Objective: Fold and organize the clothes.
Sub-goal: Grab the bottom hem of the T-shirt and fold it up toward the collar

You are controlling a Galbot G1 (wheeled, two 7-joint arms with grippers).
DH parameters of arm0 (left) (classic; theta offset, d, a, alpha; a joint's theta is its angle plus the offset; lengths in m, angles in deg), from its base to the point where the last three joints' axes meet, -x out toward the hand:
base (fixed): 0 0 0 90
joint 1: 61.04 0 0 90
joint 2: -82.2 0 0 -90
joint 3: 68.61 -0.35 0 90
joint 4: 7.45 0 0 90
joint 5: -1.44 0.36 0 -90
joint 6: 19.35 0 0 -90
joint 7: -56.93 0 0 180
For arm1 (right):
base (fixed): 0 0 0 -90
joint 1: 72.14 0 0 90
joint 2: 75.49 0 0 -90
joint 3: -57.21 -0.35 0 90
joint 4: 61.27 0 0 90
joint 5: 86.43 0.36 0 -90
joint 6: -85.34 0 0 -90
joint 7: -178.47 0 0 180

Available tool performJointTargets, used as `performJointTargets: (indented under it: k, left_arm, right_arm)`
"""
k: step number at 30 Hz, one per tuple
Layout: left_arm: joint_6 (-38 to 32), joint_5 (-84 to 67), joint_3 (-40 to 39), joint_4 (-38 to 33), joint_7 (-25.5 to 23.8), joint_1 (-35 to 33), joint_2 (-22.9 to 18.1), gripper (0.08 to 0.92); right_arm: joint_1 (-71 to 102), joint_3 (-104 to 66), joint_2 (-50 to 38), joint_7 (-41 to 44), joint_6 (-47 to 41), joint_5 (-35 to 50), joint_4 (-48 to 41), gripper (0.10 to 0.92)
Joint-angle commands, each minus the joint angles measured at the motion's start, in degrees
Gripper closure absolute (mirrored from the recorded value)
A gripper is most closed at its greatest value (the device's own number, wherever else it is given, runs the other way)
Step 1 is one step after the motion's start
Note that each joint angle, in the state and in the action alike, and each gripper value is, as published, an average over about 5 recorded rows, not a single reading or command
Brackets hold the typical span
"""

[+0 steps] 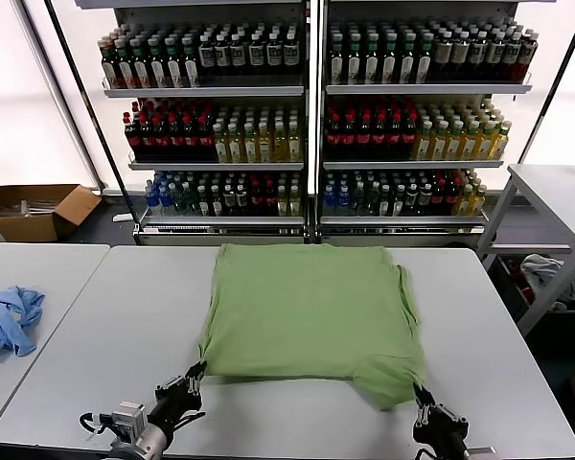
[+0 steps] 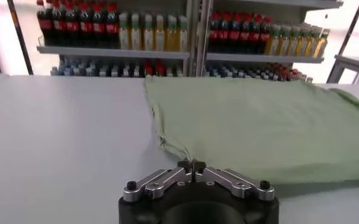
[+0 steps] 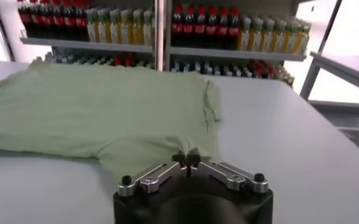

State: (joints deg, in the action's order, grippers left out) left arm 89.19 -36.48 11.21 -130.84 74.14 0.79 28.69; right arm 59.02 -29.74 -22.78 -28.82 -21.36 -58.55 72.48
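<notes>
Both claws, left (image 1: 194, 372) and right (image 1: 421, 395), clamp the green polo shirt's (image 1: 311, 307) near corners.

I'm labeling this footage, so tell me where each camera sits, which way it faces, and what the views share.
Head view: from the robot's head, looking forward and down at the white table and the green shirt; left gripper and right gripper show at the near edge.
Left wrist view: low behind the left gripper, facing the drink shelves; fingers shut on the shirt's near corner.
Right wrist view: low behind the right gripper, facing the same way; fingers shut on the shirt.
Shared: all show the green shirt and drink shelves.
</notes>
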Motion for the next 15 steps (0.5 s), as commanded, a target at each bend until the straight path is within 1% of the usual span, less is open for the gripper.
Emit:
performJointTargets:
  k: [1,9,15]
  left_arm:
    - [0.37,-1.41,0.17,-1.87,2.81,6.49,-0.09,0.918]
    - [4.60,-0.90,-6.17,3.20,3.39,18.70,-1.95,0.918]
    - [8.17,0.73,-9.62,7.86,3.86,26.10,-3.78,0.918]
  right_arm:
    - [-7.86,-4.06,-0.15,-0.12,-2.28,0.15,0.64,0.918]
    - [-23.36,2.10,-1.37,2.16,-8.78,-0.16,-7.16,0.918]
    - [-32.79,7.80,-1.34,2.79,-10.04,-0.70,-14.80,0.918]
